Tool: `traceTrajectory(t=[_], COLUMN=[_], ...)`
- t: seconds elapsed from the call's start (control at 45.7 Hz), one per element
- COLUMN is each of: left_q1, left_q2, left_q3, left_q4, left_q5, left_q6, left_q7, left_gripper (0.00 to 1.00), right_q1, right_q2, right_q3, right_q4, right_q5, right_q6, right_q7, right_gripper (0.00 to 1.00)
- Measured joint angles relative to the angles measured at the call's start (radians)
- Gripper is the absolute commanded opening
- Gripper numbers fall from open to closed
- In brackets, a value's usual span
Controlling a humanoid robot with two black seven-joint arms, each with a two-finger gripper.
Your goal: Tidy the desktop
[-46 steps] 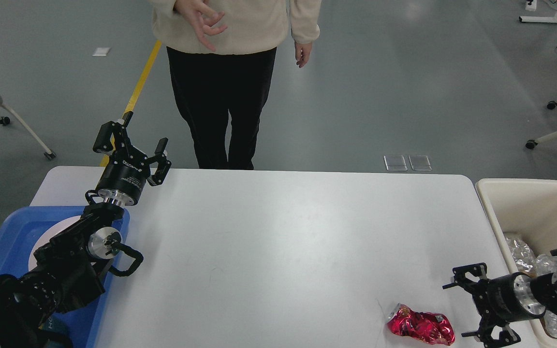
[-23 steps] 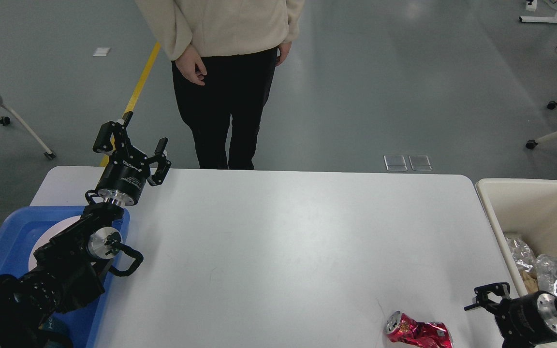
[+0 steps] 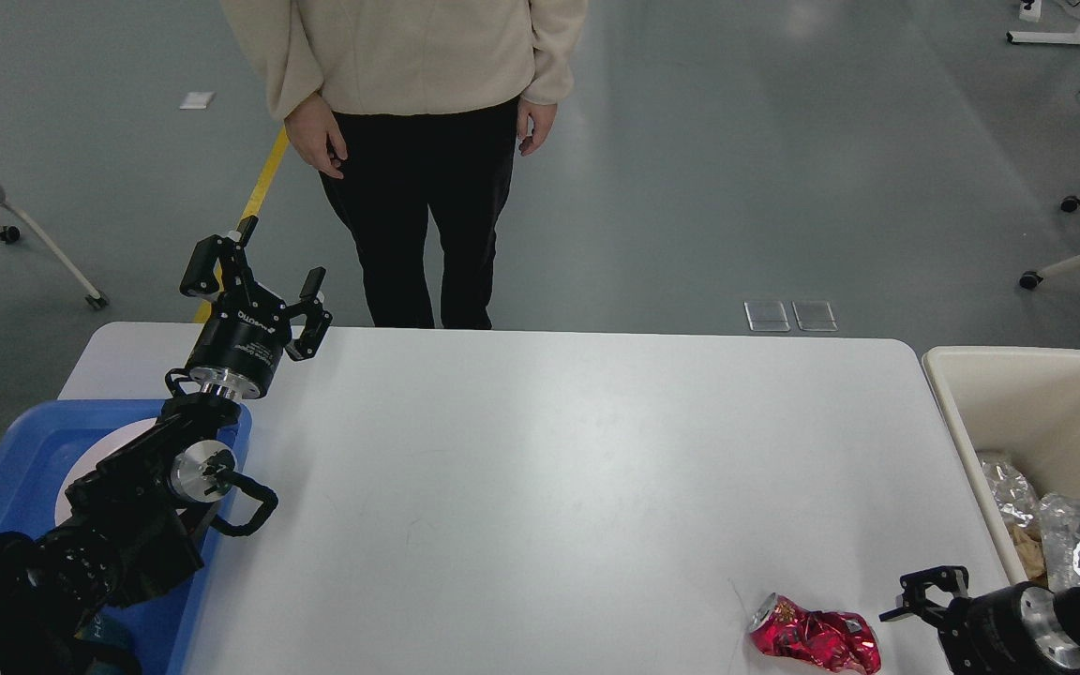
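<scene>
The desktop (image 3: 549,450) is a wide white tabletop. A crushed red can (image 3: 817,642) lies on it near the front right edge. My right gripper (image 3: 920,600) sits low at the bottom right, just right of the can and apart from it. Only its upper finger (image 3: 924,581) shows, spread well off the wrist, and it holds nothing. My left gripper (image 3: 259,272) is raised over the far left corner, open and empty.
A blue tray (image 3: 6,469) with a white plate (image 3: 95,450) lies at the left under my left arm. A cream bin (image 3: 1037,403) with crumpled foil (image 3: 1009,487) stands at the right. A person (image 3: 418,187) stands at the far edge.
My right gripper has moved toward the bottom right corner, away from the bin. The can has shifted slightly. The person has lowered both hands. The left arm has not moved.
</scene>
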Motion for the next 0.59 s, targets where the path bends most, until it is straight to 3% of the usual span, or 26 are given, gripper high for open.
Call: traceTrajectory(t=[0.591], left_q1=[0.0], left_q2=[0.0], left_q3=[0.0], left_q4=[0.0], left_q5=[0.0], left_q6=[0.0], left_q7=[0.0], left_gripper=[0.97], right_q1=[-0.011], right_q2=[0.07], right_q3=[0.051], right_q4=[-0.027], right_q5=[0.023], right_q6=[-0.018], right_q7=[0.001], right_gripper=[0.99])
